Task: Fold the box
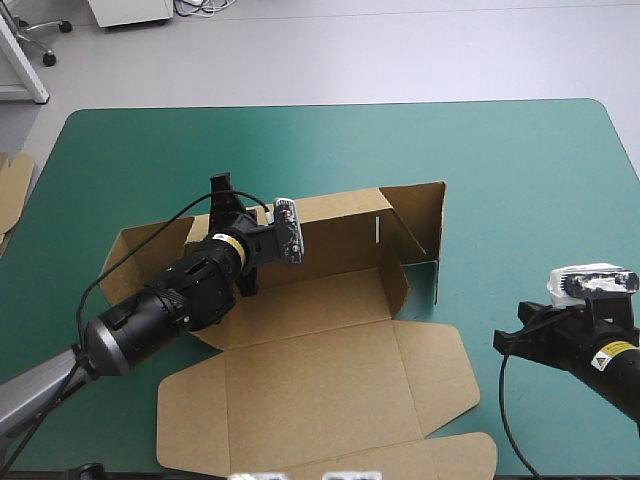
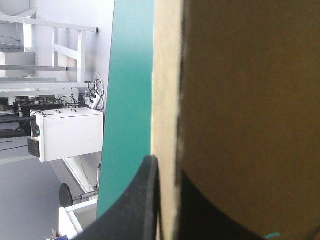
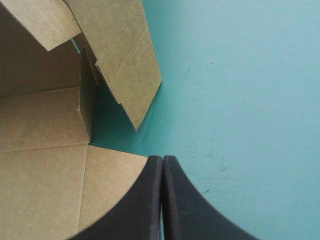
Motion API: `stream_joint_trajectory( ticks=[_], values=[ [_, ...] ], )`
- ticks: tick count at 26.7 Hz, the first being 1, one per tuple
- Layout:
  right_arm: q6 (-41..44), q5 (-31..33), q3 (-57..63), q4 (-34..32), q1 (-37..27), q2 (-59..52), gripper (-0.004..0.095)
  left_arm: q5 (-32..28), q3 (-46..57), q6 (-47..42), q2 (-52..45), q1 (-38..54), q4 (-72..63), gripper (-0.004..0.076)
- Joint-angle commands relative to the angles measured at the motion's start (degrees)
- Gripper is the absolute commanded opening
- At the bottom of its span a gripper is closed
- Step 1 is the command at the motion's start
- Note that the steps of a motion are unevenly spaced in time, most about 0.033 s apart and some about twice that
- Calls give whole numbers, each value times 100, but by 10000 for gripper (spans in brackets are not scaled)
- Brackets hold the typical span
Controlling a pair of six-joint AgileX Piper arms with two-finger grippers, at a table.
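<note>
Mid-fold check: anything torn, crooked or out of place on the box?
No tears show. The box is only lopsided: the back wall stands, pinched by the left hand; the right end flap is up, the left end flap leans outward. The right hand is shut, holding nothing.

Left arm [image 1: 165, 305] black, yellow wrist band (right arm [image 1: 570, 345]: yellow label).
</note>
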Motion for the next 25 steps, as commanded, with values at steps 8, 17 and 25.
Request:
stream_joint_trajectory(
  ticks=[8,17,25],
  values=[
    [-187,-689,-444,531,-5,472,-34,-253,13,-145,-146,-212,-488,-15],
    [-380,-689,-1379,598,-5,1192,-34,-441,526,-459,-146,-427,-5,-15],
    [-763,-651,-1692,1791,-5,1636,-34,-370,736,-1673,-146,-427,1484,-15]
  ],
)
